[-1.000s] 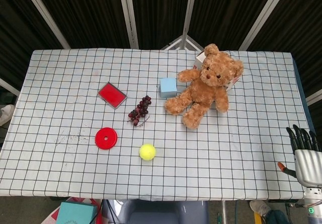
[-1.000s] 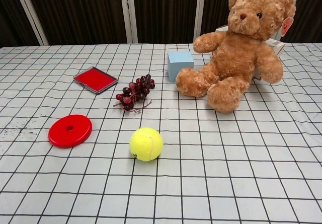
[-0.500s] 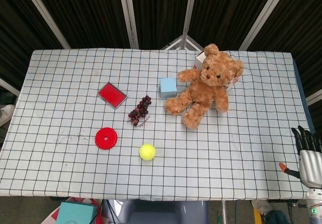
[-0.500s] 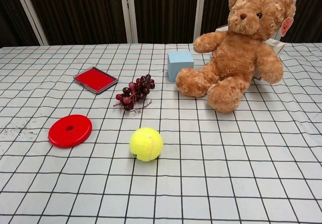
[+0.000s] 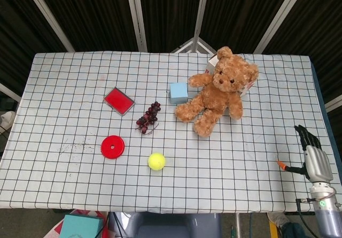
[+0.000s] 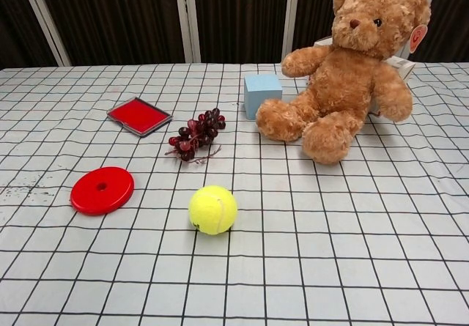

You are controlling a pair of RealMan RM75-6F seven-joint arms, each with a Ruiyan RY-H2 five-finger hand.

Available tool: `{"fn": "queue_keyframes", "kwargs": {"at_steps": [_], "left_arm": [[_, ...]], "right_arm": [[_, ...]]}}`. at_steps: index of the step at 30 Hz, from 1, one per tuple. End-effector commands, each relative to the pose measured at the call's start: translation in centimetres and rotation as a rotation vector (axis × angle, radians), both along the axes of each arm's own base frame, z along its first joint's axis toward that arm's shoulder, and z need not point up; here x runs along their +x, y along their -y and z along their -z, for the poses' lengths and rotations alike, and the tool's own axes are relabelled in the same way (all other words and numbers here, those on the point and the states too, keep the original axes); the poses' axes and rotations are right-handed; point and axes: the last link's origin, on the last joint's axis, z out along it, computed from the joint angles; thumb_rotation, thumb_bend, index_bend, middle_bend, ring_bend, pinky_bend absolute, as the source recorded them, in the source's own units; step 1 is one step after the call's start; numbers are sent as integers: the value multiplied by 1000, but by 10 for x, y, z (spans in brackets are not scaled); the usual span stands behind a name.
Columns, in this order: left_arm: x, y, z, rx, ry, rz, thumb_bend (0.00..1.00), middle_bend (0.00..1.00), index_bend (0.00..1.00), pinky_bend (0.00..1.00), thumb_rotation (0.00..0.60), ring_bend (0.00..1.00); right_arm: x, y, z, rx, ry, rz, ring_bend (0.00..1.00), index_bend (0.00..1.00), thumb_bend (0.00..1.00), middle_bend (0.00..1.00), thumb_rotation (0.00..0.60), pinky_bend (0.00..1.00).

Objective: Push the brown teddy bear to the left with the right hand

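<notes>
The brown teddy bear [image 5: 220, 92] [image 6: 346, 67] sits upright at the back right of the checked table, leaning against a white box [image 5: 212, 62] behind it. My right hand [image 5: 311, 153] hovers over the table's near right corner, well to the right of the bear and nearer to me. Its fingers are extended and apart, with nothing in them. The chest view does not show this hand. My left hand appears in neither view.
A light blue cube [image 5: 178, 92] stands just left of the bear. Dark red grapes [image 5: 148, 117], a red tray [image 5: 118, 100], a red disc [image 5: 113, 146] and a yellow tennis ball [image 5: 156, 161] lie further left. The table's right edge [image 5: 319, 109] is near my right hand.
My right hand has moved left, from beyond the table's right edge to over its near right corner. The bear and the other objects have not moved.
</notes>
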Motion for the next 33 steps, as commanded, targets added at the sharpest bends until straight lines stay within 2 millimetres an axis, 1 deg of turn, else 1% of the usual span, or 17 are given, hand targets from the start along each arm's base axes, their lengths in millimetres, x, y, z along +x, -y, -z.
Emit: {"fn": "queue_keyframes", "kwargs": {"at_steps": [1,6,11,15,18,23,29,33], "left_arm": [[0,-1,1,-4,-6,0,184,0,227,139,600,8],[-1,-2,1,0,-9,-9,183,0,228,139,600,8],[-2,-3,0,4,-10,-17,184,0,228,139,600,8],[-3,-5,1,2,-14,-24,183,0,229,139,600,8],[-3,-5,2,-1,-18,-29,183,0,229,139,600,8],[-5,-7,2,2,-21,-40,184,0,231,139,600,8],[-6,-9,2,-2,-22,-49,184,0,240,139,600,8],[-7,-10,2,-4,-23,-53,184,0,240,139,600,8]], "right_arm": [[14,46,4,24,232,37,57,0,103,25,600,0],[20,78,15,96,329,93,67,8,104,52,600,0],[27,101,24,119,397,126,115,57,104,109,600,0],[34,123,38,112,446,171,131,76,104,125,600,0],[39,135,51,122,432,197,164,124,104,159,600,0],[53,151,66,104,451,231,275,272,104,271,600,0],[64,162,83,105,399,259,308,311,104,298,600,0],[71,169,92,104,407,282,330,327,103,318,600,0]]}}
